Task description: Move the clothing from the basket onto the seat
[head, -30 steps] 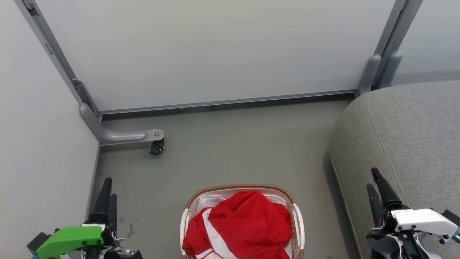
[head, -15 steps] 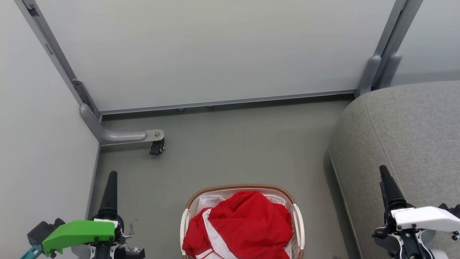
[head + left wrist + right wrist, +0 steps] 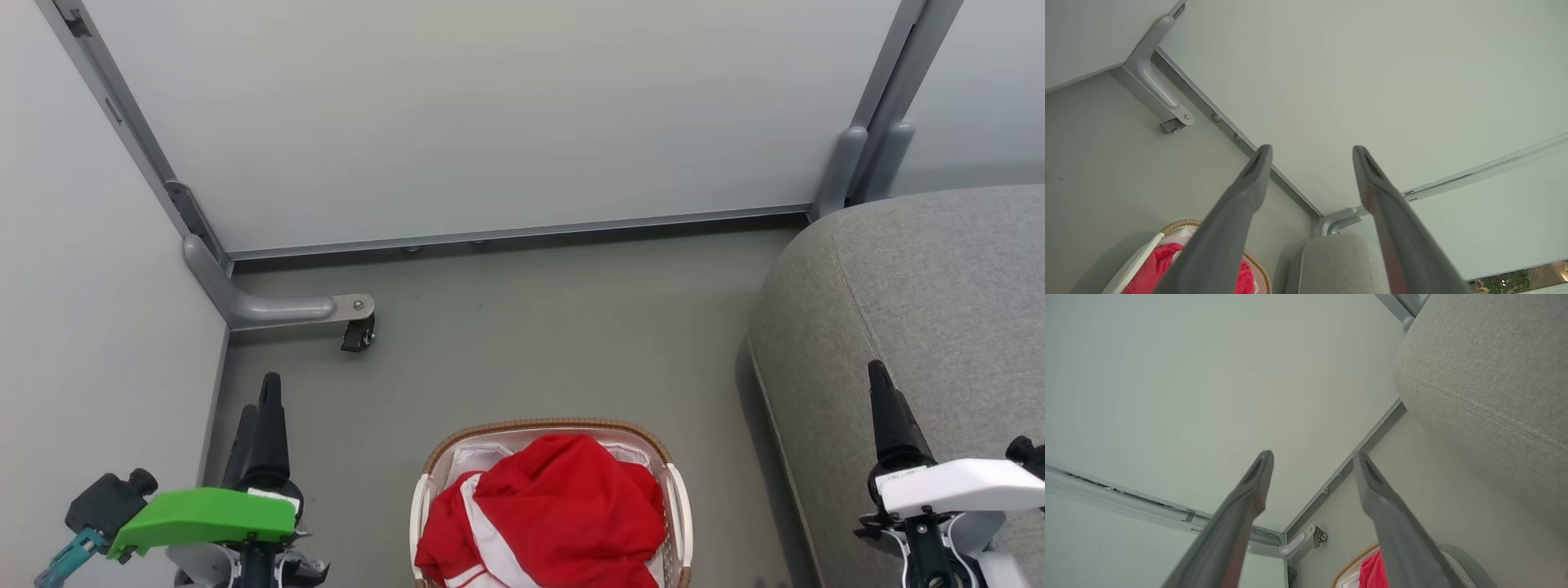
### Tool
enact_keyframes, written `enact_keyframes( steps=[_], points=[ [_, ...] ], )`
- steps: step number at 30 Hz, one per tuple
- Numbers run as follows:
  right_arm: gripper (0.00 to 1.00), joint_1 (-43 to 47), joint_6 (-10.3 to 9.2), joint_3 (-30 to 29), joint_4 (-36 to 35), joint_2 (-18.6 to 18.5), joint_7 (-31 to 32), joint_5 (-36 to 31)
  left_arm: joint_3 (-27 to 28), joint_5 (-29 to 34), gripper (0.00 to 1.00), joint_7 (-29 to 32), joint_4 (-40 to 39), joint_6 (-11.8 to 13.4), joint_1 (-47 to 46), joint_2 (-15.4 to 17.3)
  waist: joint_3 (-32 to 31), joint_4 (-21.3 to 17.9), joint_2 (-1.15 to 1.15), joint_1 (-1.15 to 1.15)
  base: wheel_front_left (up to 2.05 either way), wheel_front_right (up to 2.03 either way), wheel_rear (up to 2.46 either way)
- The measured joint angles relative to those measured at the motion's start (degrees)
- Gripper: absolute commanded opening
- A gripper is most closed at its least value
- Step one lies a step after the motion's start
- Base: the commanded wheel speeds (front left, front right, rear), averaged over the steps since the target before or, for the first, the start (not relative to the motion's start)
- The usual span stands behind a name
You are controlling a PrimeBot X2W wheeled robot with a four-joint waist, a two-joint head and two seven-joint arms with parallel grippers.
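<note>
Red clothing (image 3: 563,506): one soft, crumpled heap with white stripes is seen, piled in the basket (image 3: 555,425) and rising above its rim; the number of garments in it cannot be told.
Basket: one, oval, made of white perforated plastic with a brown woven rim and a white cloth liner (image 3: 469,457); it is set on the floor (image 3: 531,343) at the bottom centre of the head view.
Sofa (image 3: 922,286): one, covered in grey woven fabric, with a rounded corner and a stitched seam; it is placed to the right of the basket, a strip of floor between them.
Left gripper (image 3: 1311,149): one, with two long, dark, tapered fingers held spread apart and empty; it is topped by a green cover (image 3: 204,514) and held over the floor, left of the basket.
Right gripper (image 3: 1312,455): one, with two matching fingers likewise spread and empty; it is topped by a white cover (image 3: 959,486) and seen over the sofa's edge.
Floor: grey-green, smooth and matt.
Partition panels (image 3: 490,122): three are counted in the head view, pale and smooth, framed in grey metal.
Castor (image 3: 357,333): one small black wheel, fixed under a rounded grey metal foot (image 3: 277,309).
</note>
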Motion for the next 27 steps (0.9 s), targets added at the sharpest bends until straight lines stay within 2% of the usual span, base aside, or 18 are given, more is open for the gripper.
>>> enact_keyframes(
  steps=[17, 27],
  points=[
    [1.00, 1.13, 0.00, 1.30, -0.77, -0.20, -3.14, -18.64, -2.65, 17.25, 1.00, -3.04, -0.15, 1.68, 0.23, 0.07, 0.00, 0.13, 0.00, 0.00, 0.00, 0.00, 0.00],
    [1.00, 1.16, 0.00, 1.48, 0.57, -0.30, -4.87, -27.17, -3.47, 23.58, 1.00, -4.68, 2.49, 2.34, 0.92, 0.11, -0.03, 0.18, 0.00, 0.00, 0.00, 0.00, 0.00]
  ],
)
